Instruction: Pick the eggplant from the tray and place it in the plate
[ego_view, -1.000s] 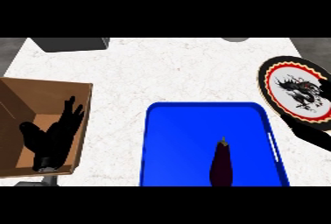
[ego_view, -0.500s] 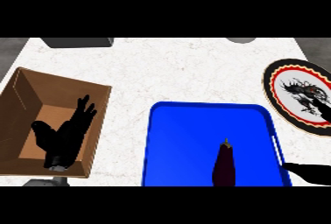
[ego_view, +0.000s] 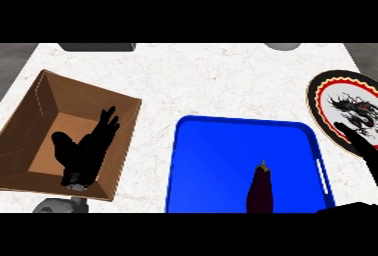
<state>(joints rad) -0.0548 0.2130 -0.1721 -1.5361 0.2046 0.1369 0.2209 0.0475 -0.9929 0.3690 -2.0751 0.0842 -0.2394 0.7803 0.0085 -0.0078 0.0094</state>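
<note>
Right now the right hand (ego_view: 363, 144) shows at the view's right edge, dark fingers stretched out straight over the plate's lower rim, holding nothing; more of that arm pokes in at the bottom right corner. Just left of it sits the tray (ego_view: 221, 150), blue, w/ the eggplant (ego_view: 260, 192) lying in its lower middle part, stem end pointing up, not touched by either hand. The plate (ego_view: 325, 95), black rim w/ a dragon pic, lies right of the tray, apart from it. Left hand (ego_view: 85, 150) rests over the box (ego_view: 44, 110) at far left, fingers up and relaxed, nothing in it.
</note>
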